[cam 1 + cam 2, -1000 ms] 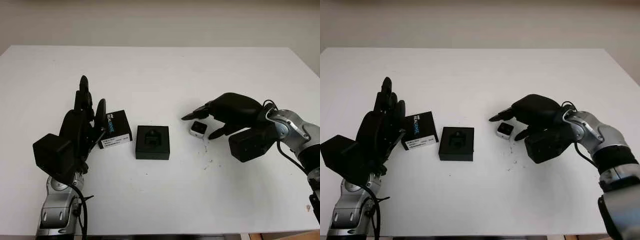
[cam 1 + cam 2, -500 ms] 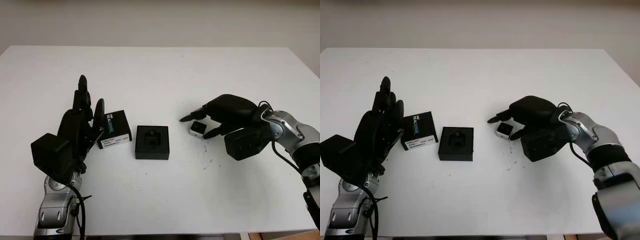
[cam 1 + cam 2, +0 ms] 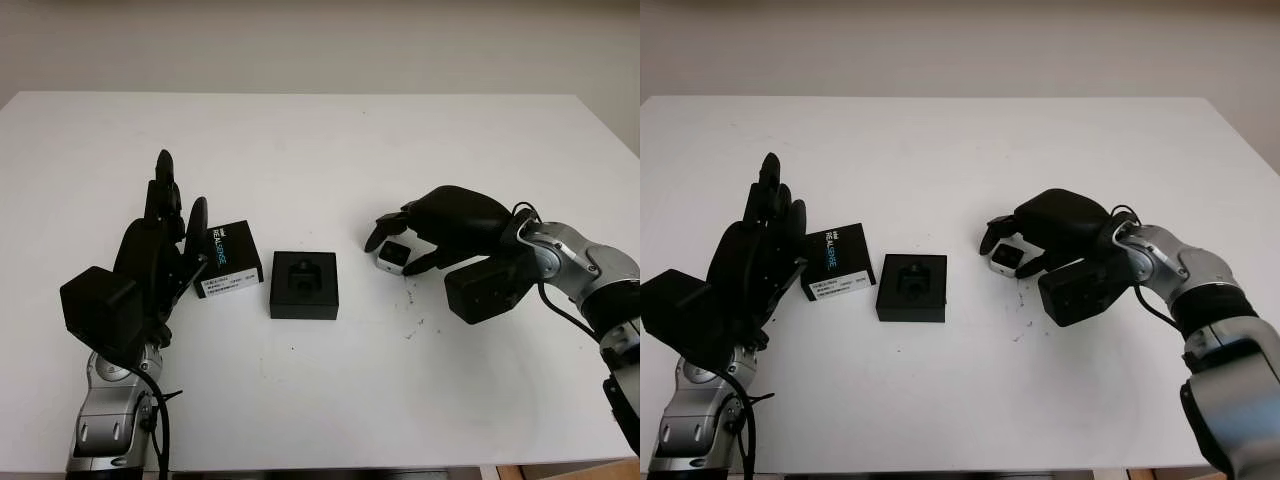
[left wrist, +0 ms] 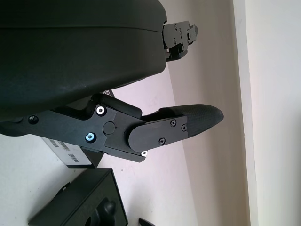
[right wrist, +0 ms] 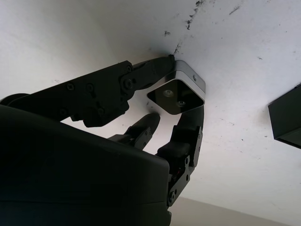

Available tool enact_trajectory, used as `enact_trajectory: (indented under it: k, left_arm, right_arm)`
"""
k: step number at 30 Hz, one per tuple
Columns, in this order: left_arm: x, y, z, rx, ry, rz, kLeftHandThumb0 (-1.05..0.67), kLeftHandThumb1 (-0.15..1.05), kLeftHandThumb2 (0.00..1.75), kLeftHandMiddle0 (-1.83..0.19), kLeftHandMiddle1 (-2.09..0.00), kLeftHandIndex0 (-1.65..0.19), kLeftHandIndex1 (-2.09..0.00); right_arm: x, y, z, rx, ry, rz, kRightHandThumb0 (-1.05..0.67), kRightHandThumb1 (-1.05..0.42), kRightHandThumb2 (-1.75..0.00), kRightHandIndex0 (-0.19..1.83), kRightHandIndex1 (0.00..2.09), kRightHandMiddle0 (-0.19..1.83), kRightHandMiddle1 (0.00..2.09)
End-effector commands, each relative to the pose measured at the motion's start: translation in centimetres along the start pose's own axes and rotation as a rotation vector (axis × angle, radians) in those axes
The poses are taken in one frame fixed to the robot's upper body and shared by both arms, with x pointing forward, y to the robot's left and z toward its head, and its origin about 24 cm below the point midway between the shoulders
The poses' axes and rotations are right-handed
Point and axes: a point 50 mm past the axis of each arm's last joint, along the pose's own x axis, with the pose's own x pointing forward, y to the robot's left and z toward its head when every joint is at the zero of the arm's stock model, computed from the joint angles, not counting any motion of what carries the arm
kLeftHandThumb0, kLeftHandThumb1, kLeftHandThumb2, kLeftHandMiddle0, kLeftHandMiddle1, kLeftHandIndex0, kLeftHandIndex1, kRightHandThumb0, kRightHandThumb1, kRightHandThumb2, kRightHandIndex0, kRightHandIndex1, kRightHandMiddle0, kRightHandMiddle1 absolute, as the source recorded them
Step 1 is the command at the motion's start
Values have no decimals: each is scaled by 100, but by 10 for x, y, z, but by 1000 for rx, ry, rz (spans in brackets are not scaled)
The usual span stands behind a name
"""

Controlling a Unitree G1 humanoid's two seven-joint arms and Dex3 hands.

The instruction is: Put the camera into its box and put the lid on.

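We take the box point(image 3: 304, 284) as our landmark: it sits open on the white worktop point(image 3: 320, 150), black, square, with a moulded recess facing up.

Just to the box's left lies the lid point(image 3: 228, 272), label side up, a narrow strip of worktop between them. Our left hand point(image 3: 160, 255) stands on the lid's far side from the box, palm toward it, open and holding nothing; from the head views we cannot tell whether its fingers touch the lid's edge.

To the box's right, across a clear gap, the camera point(image 3: 396, 256) rests on the worktop, a small silver-edged block with a dark face. Our right hand point(image 3: 1012, 250) arches over it from the right with its fingers curled down around it. In the right wrist view one finger point(image 5: 101, 94) presses at the camera's point(image 5: 181, 92) corner and another point(image 5: 190, 134) lies close to its opposite side, so the hand is still closing on the camera, which is still down on the worktop.

A few dark specks point(image 3: 415, 325) mark the worktop near the camera, on the side toward us. Beyond the box the worktop runs open to its far edge, and there is room toward the near edge too.
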Motion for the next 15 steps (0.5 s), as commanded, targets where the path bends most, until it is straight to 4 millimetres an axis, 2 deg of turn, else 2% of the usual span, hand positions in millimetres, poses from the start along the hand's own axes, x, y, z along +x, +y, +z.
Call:
enact_trajectory:
  k: [1,5,15]
  left_arm:
    - [0,1,5,2,-16,-2,-65,105,59,16,-5,17,-5]
    - [1,2,5,2,-16,-11,-65,105,59,17,-5,18,-5]
    - [0,3,6,22,-18,-7,-65,105,60,17,-5,18,-5]
  right_arm:
    - [-1,3,-1,6,4,13,-23,-87,-5,56,49,42,105]
    - [-1,2,-3,6,26,24,-28,-88,-6,52,53,38,110]
    - [0,2,-5,-13,78,73,-33,-89,-5,45,50,32,94]
